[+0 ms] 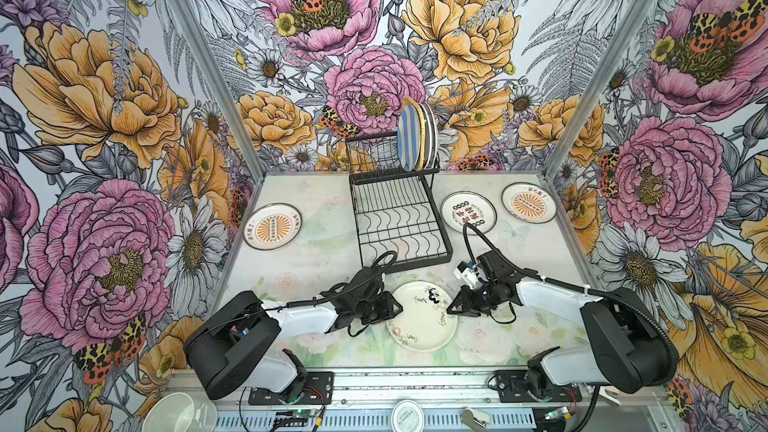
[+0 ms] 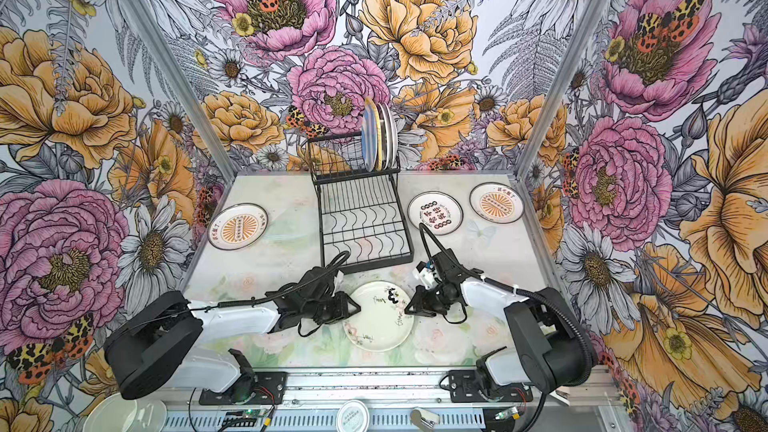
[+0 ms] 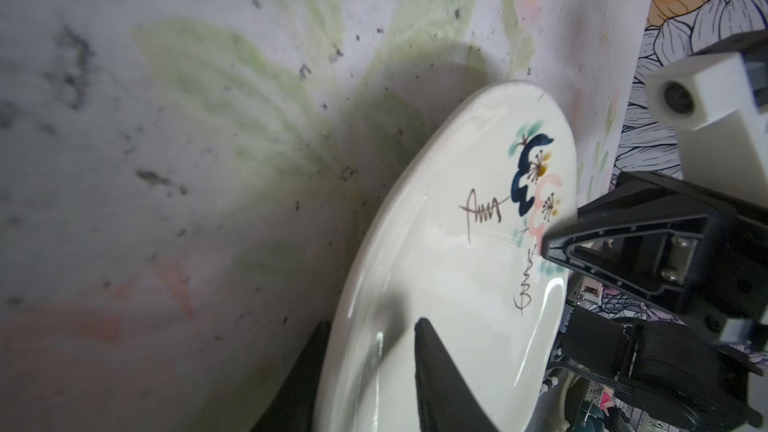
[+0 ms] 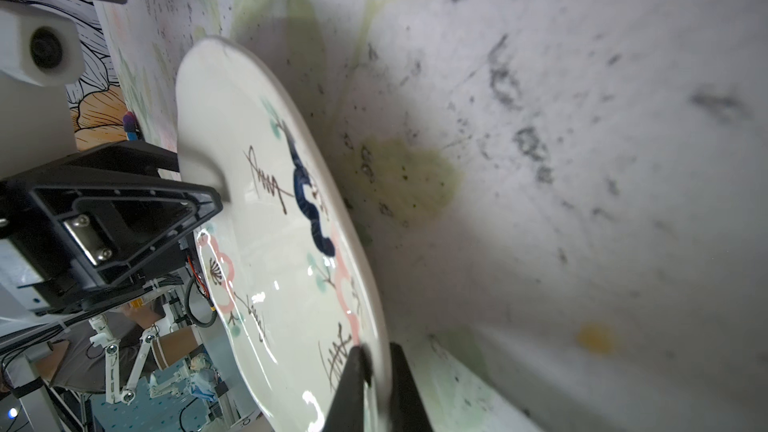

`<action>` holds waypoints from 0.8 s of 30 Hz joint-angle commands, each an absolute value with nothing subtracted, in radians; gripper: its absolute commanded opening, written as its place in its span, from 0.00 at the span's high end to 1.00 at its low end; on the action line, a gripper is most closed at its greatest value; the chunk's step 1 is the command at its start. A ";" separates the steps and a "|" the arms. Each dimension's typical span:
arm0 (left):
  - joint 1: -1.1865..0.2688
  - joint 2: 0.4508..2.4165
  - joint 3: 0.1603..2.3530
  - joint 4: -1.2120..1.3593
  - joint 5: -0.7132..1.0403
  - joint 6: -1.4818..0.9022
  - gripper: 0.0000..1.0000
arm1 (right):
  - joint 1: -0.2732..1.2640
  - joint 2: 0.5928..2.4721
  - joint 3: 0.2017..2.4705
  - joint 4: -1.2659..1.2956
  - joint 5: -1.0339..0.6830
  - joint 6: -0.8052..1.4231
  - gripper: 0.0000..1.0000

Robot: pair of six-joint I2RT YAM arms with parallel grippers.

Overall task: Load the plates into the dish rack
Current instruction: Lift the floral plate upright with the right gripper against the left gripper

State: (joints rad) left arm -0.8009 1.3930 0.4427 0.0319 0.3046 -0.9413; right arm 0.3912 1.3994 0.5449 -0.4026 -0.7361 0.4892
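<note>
1. Your right claw (image 1: 449, 308) is clamping the rim of the cream plate (image 1: 419, 317). Your left claw (image 1: 399, 309) is straddling the opposite rim, and I can't tell if it's biting.
2. The plate is sitting front-middle on the counter (image 1: 291, 268), just in front of the dish rack (image 1: 399, 218).
3. Risk: the glaze is looking slick and the pinch is sitting shallow, so lifting on one claw is likely letting it slip or swing.
4. Risk: if you're pulling unevenly you're twisting it loose, or clipping the rack's front wire or the standing plates (image 1: 409, 139).
5. Look: it's showing round and glossy, with navy and pink blossoms and brown scribbles.
</note>
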 commanded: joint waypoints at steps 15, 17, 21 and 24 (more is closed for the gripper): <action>-0.794 1.328 0.393 0.097 0.355 -1.043 1.00 | 0.423 1.326 0.589 -0.359 -0.788 0.509 1.00; -0.789 1.315 0.393 0.098 0.358 -1.044 1.00 | 0.422 1.318 0.591 -0.358 -0.790 0.510 1.00; -0.776 1.294 0.383 0.080 0.358 -1.041 0.85 | 0.422 1.289 0.602 -0.356 -0.798 0.517 1.00; -0.762 1.265 0.371 0.051 0.347 -1.039 0.66 | 0.420 1.267 0.603 -0.356 -0.799 0.523 1.00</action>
State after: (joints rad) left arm -0.7738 1.3033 0.3740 0.0254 0.3218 -1.0195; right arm 0.4023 1.3113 0.5541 -0.4206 -0.7322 0.5377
